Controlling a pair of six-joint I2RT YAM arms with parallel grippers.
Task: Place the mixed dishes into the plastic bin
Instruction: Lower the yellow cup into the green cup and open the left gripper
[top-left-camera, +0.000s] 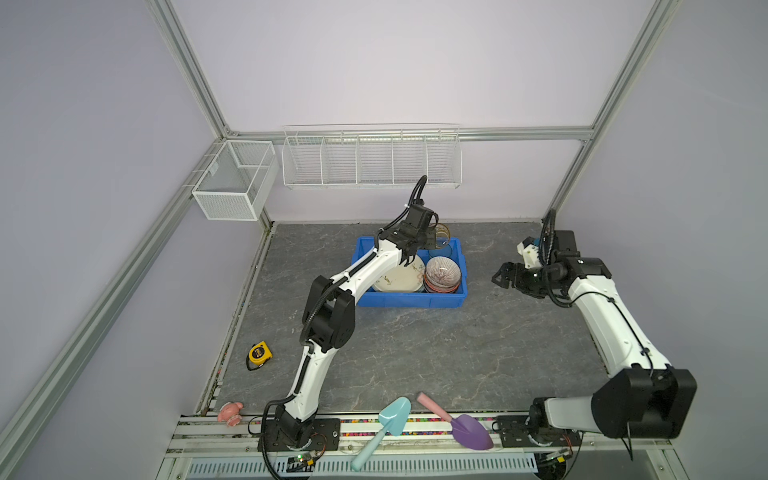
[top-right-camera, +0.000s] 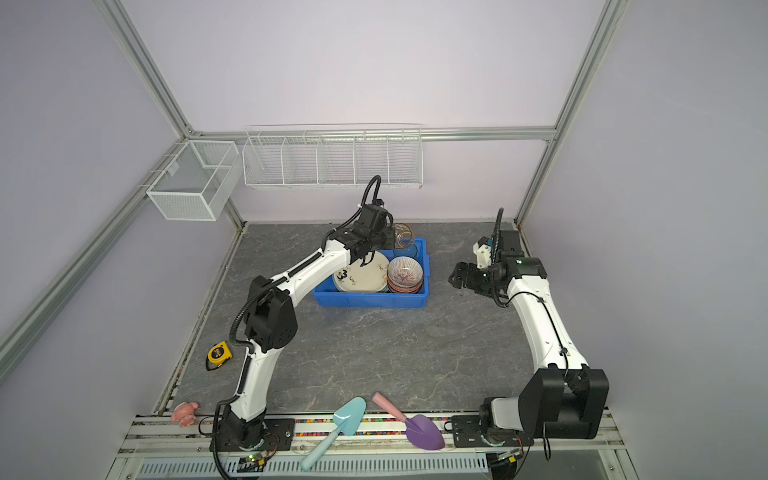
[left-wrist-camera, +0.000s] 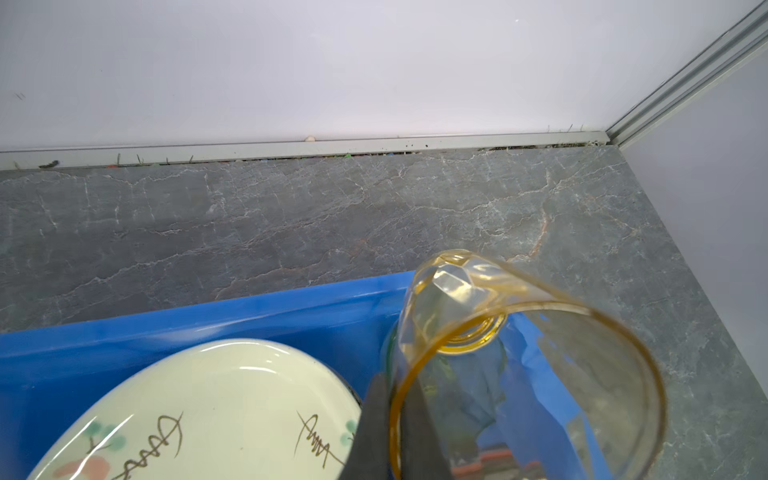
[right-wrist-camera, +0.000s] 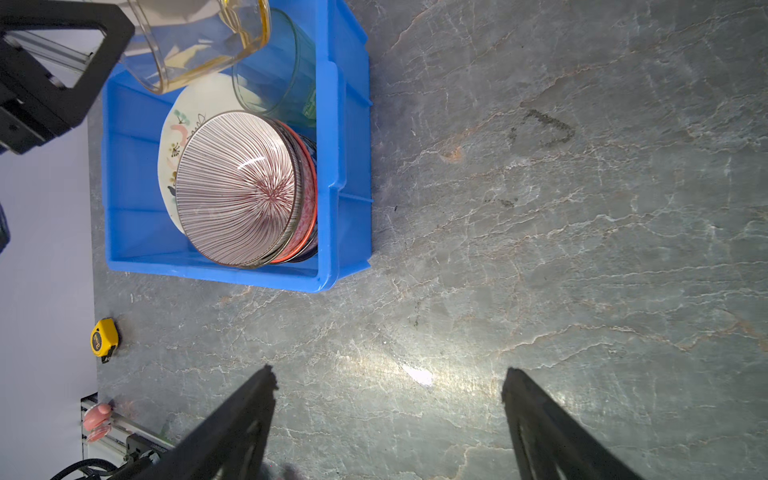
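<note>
Left wrist view puts the amber glass tumbler (left-wrist-camera: 457, 291) right before the lens, the left pincer (left-wrist-camera: 397, 388) clamped on its rim, one finger inside the glass and one outside. The tumbler hangs tilted over the far corner of the blue plastic bin (left-wrist-camera: 208, 324), above the green glass tumbler (right-wrist-camera: 282, 70) standing there; whether the two glasses touch I cannot tell. Also in the bin, the cream scribbled plate (left-wrist-camera: 216, 395) lies face up and the pink-ribbed bowl (right-wrist-camera: 237, 187) tops a stack of bowls beside it. The right pincer (right-wrist-camera: 390, 374) hovers wide and empty over bare table (right-wrist-camera: 540, 249), well apart from the bin. In both top views no other dish lies outside the bin, only the yellow tape measure (top-left-camera: 259, 353), the teal toy shovel (top-left-camera: 392, 417), the purple toy shovel (top-left-camera: 471, 432) and a small pink toy, so this looks like the last dish going in. The step in hand is setting this tumbler down. The next move calls for bringing it upright, lowering it gently into the green one or the gap next to it, and only then parting the fingers, since glass meeting glass at an angle could chip or tip.
</note>
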